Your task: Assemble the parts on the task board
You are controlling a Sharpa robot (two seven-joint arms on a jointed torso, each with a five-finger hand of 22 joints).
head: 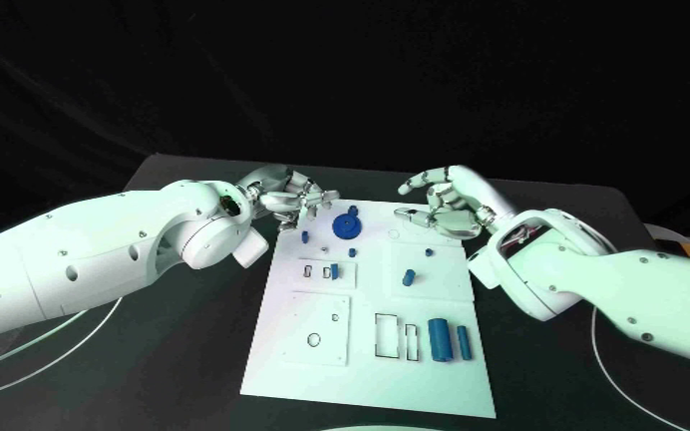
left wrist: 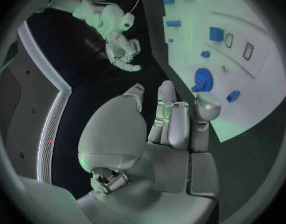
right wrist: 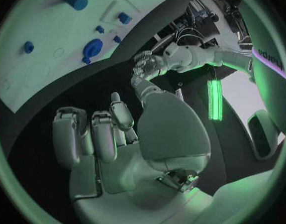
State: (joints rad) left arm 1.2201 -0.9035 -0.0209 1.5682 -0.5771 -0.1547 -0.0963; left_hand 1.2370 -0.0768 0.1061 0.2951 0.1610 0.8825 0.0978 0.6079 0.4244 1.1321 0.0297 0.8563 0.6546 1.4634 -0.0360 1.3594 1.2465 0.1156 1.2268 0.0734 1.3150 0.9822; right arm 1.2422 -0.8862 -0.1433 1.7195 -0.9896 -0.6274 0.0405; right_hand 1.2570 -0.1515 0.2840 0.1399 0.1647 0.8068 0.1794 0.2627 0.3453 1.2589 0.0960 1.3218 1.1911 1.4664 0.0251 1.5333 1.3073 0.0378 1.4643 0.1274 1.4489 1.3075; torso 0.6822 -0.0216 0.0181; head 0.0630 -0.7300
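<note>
The counter is black, with dark background behind it, and the white board lies in its middle. At the left, the left hand hovers over the far left corner of the board. Its fingers are a little curled and apart, and they hold nothing. Just beside it, on the far part of the board, stands a round blue part, with a small blue part to its left and another small one nearer to the robot. A small upright part sits at a slot in the left middle of the board. More to the right lies a short part, and in the near right corner two blue cylinders lie side by side. At the right, the right hand hovers over the far right corner, its fingers spread and curved, gripping nothing.
</note>
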